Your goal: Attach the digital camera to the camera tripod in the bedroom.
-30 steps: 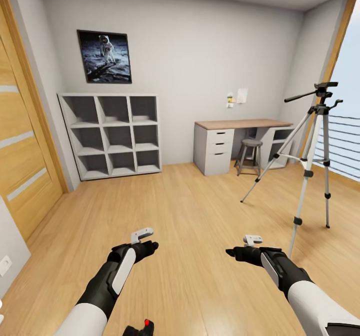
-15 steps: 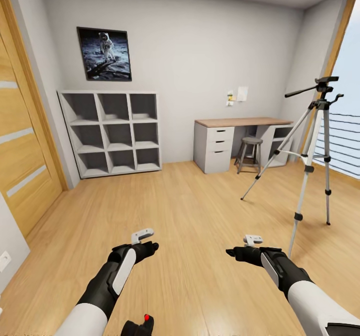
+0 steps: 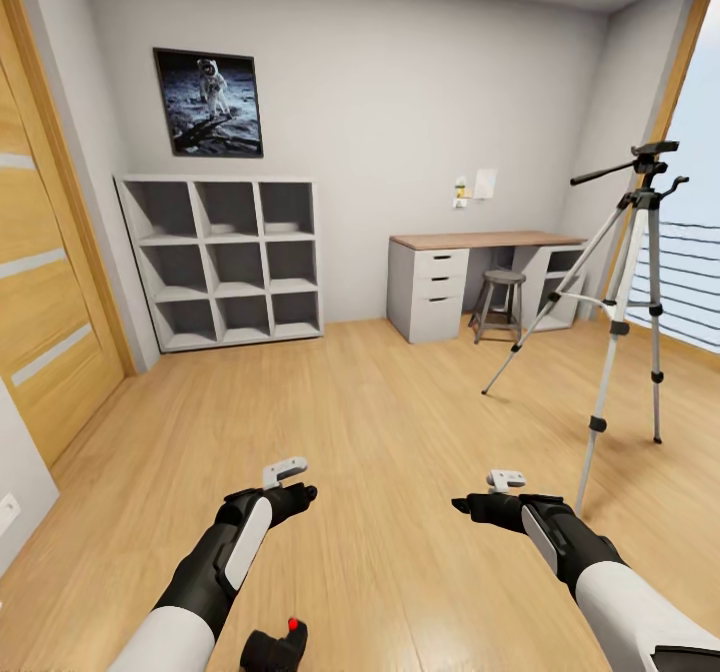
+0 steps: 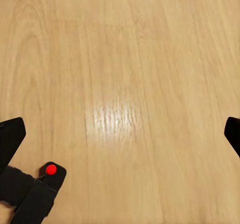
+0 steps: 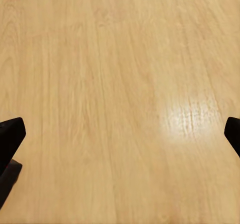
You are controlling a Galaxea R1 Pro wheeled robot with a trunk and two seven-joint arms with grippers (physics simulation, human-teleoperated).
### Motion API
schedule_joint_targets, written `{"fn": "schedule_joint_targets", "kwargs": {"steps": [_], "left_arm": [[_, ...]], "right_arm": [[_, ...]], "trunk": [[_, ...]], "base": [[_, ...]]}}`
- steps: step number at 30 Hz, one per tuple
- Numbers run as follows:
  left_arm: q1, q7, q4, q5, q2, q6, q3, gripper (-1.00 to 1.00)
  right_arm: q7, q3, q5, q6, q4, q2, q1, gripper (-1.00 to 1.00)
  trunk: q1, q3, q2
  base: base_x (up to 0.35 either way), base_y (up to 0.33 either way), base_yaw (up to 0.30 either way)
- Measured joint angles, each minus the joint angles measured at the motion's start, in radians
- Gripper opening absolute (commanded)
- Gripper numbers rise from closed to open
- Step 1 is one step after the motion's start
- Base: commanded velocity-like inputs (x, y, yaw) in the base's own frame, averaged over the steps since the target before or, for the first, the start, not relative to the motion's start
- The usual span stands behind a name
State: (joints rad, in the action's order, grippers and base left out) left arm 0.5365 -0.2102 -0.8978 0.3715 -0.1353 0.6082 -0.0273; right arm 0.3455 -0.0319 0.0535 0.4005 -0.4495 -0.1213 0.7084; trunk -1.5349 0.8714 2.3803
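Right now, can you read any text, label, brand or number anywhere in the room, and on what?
No readable text in any view.
Wall poster: an astronaut picture, no lettering visible.
Small white notes on the wall above the desk: too small to read.
Digital camera: a red dot on top, no brand visible.
Camera tripod: no markings legible.

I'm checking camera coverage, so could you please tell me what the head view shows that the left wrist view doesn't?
The head view alone takes in the tripod, desk, stool, shelves, poster and both arms, the right gripper included. The left wrist view alone looks between the wide-apart fingertips of the left gripper. Both show the camera, with its red dot, on the wood floor.
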Motion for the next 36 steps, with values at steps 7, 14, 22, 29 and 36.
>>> {"fn": "schedule_joint_targets", "kwargs": {"steps": [7,14,22,29,36], "left_arm": [[0.0,-0.005,0.004,0.0,0.002,0.0,0.001,1.0],[0.0,-0.03,0.008,0.0,0.007,0.001,0.002,1.0],[0.0,-0.037,0.008,0.0,0.008,0.001,0.002,1.0],[0.0,-0.038,0.009,0.002,0.008,0.0,0.002,1.0],[0.0,-0.038,0.009,0.003,0.008,0.0,0.002,1.0]], "right_arm": [[-0.001,0.0,0.001,0.0,0.0,0.001,0.0,1.0],[-0.001,0.0,0.001,0.0,0.0,0.001,0.0,1.0],[-0.001,-0.001,0.001,0.0,0.0,0.0,0.0,1.0],[-0.002,-0.001,0.001,0.0,0.0,0.001,0.0,1.0],[-0.002,-0.001,0.001,0.0,0.0,0.001,0.0,1.0]], "trunk": [[-0.027,0.022,0.049],[-0.054,0.044,0.098],[-0.068,0.073,0.12],[-0.071,0.1,0.122],[-0.074,0.127,0.124]], "base": [[0.0,0.0,0.0],[0.0,0.0,0.0],[0.0,0.0,0.0],[0.0,0.0,0.0],[0.0,0.0,0.0]]}}
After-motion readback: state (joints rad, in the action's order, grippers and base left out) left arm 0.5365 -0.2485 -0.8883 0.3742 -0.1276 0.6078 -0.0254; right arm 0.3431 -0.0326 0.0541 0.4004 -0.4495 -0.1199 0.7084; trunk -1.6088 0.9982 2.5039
